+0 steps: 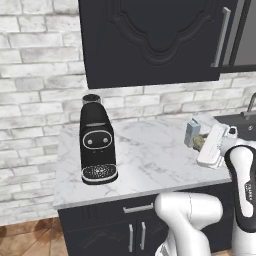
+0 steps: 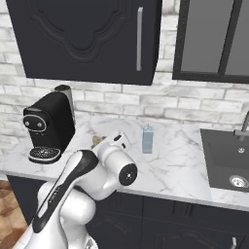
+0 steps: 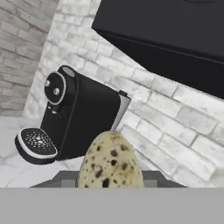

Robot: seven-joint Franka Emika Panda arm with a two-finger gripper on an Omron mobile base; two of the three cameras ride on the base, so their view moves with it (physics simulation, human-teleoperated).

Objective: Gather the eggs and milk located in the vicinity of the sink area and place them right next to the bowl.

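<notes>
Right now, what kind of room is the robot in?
A kitchen, rendered. Marble counter under dark cabinets on a brick wall, with a coffee machine, a sink and a milk carton.

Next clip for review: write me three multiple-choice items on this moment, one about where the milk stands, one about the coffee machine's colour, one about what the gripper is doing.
1. Where does the milk stand?
A. in the sink
B. on the counter between coffee machine and sink
C. on top of the coffee machine

2. What colour is the coffee machine?
A. black
B. red
C. white

3. What is the state of the gripper?
A. open and empty
B. shut on the milk
C. holding a speckled egg

Key: 1 B, the right base view shows the carton upright on the marble left of the sink. 2 A, its body is black in every view. 3 C, the hand view shows the egg sitting between the fingertips.
</notes>
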